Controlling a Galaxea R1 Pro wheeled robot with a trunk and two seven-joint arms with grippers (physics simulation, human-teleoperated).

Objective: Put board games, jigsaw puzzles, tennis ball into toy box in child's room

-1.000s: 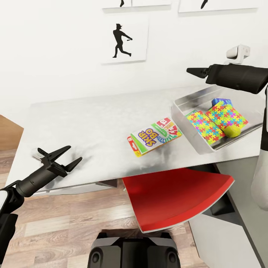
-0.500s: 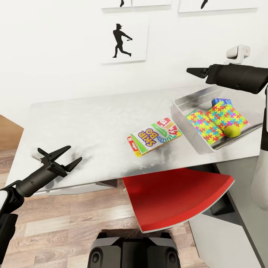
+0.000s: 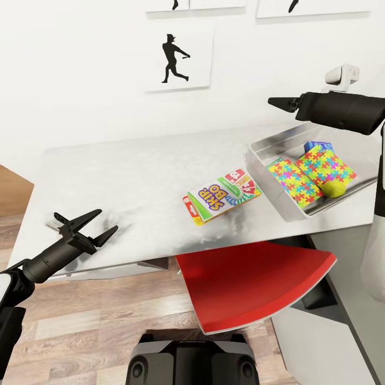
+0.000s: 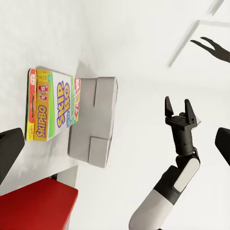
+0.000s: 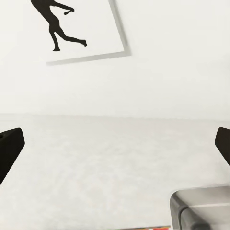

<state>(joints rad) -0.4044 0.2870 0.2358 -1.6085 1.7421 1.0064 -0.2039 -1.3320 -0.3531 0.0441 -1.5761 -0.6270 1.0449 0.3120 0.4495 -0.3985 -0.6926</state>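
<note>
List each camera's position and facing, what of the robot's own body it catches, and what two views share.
Head view: high on the robot, looking down over the table; left gripper, right gripper and the base show.
Left wrist view: on the left arm, looking across the table at the Skip-Bo box and toy box; the right gripper shows.
Right wrist view: on the right arm, facing the wall print; dark fingertips at the edges.
Shared: head and left wrist views both show the Skip-Bo box and toy box.

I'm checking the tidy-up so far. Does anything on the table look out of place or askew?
Yes: the Skip-Bo game box lies askew on the table, outside the toy box. The jigsaw puzzles and tennis ball are already inside. Both grippers are open and empty.
</note>
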